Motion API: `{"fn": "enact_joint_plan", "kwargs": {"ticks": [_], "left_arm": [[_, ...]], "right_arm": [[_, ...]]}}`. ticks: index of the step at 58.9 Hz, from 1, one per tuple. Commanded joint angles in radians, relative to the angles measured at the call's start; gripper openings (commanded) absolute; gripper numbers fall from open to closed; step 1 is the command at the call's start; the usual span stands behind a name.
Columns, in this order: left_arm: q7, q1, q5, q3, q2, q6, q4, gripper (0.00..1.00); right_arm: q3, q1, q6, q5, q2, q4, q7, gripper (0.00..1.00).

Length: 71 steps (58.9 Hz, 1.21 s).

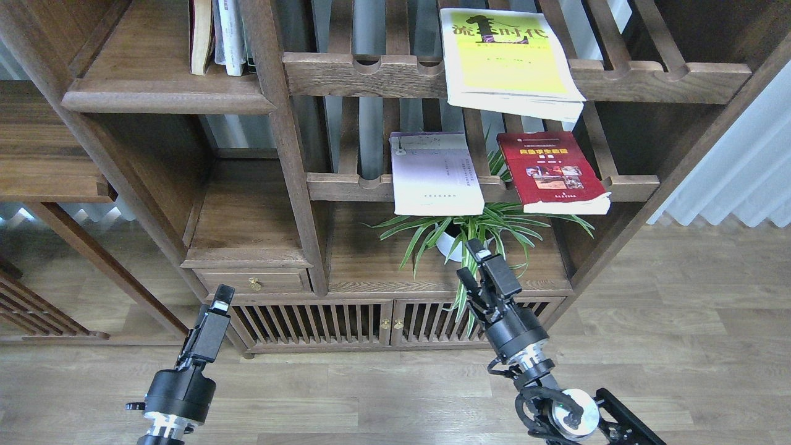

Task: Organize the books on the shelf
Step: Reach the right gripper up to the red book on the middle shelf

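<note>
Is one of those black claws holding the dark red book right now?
No. The dark red paperback book lies flat on the slatted wooden rack, and both the left gripper and right gripper are below it, empty.

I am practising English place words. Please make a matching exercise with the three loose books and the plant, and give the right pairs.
Things:
1. yellow-green book
2. lavender-white book
3. dark red book
4. potted plant

Places:
A. lower slatted rack, right side
B. solid board under the racks
C. upper slatted rack
D. lower slatted rack, left side

Pairs: 1-C, 2-D, 3-A, 4-B
</note>
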<state>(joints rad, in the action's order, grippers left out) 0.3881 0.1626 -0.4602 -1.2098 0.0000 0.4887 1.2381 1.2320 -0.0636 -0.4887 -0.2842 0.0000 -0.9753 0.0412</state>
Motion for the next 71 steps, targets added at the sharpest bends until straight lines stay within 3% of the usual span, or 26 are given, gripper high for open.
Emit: {"fn": "enact_joint_plan", "kwargs": {"ticks": [1,36,57,71], "left_arm": [[0.0,0.0,0.0,-0.001,0.0,0.0,0.0,1.0],[0.0,0.0,0.002,0.001,0.0,0.0,0.0,1.0],[0.0,0.0,0.0,0.001,0.0,0.0,0.0,1.0],[0.0,0.0,0.002,0.001,0.0,0.0,0.001,1.0]], "right_arm": [[0.063,-0.042,0.0,0.0,0.0,0.032,-0.007,0.99],[0.181,-0.067,0.001,-0.001,0.0,0.055,-0.05,0.99],[0.179,-0.134,0.12,0.0,0.0,0.07,-0.052,0.99],[0.179,-0.162,0.144,0.0,0.0,0.104,-0.054,0.99]]}}
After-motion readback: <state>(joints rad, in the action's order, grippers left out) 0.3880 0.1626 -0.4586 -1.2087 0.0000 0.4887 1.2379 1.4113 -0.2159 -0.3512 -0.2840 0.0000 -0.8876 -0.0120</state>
